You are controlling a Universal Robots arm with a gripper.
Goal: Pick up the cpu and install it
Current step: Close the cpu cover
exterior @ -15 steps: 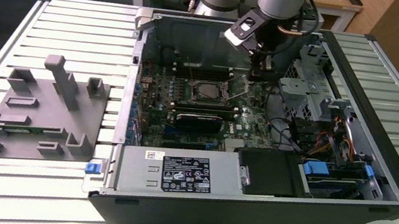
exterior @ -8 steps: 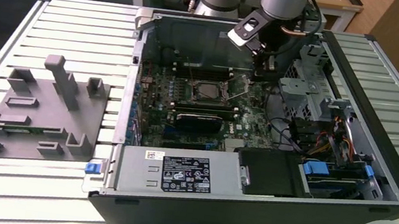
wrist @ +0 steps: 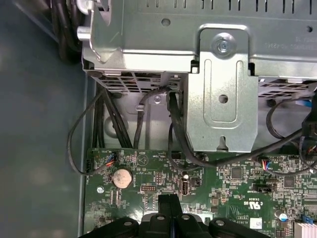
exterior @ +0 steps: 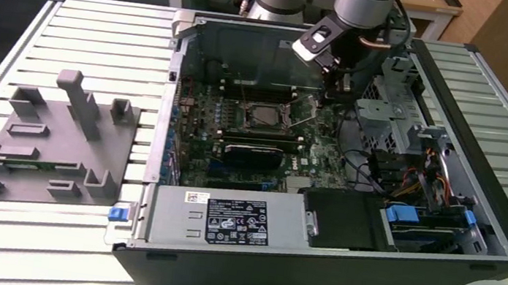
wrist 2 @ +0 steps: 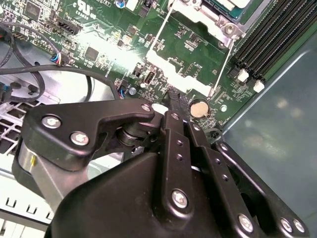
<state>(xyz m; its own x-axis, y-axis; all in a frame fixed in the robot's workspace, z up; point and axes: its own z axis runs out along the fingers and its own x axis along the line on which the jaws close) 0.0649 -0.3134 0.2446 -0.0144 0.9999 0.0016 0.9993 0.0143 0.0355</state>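
Observation:
The cpu [exterior: 262, 116] is a small grey square lying flat inside the black socket frame on the motherboard [exterior: 232, 154] of the open computer case. The socket's metal retention plate [wrist 2: 181, 74] and thin lever [wrist 2: 222, 59] are swung open beside it. My gripper [exterior: 343, 94] hangs inside the case toward the exterior view's right of the socket, low over the board's edge near the coin battery [wrist: 122, 177]. Both wrist views show its black fingers [wrist: 168, 202] pressed together with nothing between them, the fingertips [wrist 2: 173, 96] just above the board.
A grey plastic tray [exterior: 57, 139] with upright posts lies on the slatted table at the exterior view's left. Inside the case, a metal drive cage [wrist: 223, 84], black cables [wrist: 104, 119], memory slots [wrist 2: 267, 39] and the power supply [exterior: 224, 220] crowd around the gripper.

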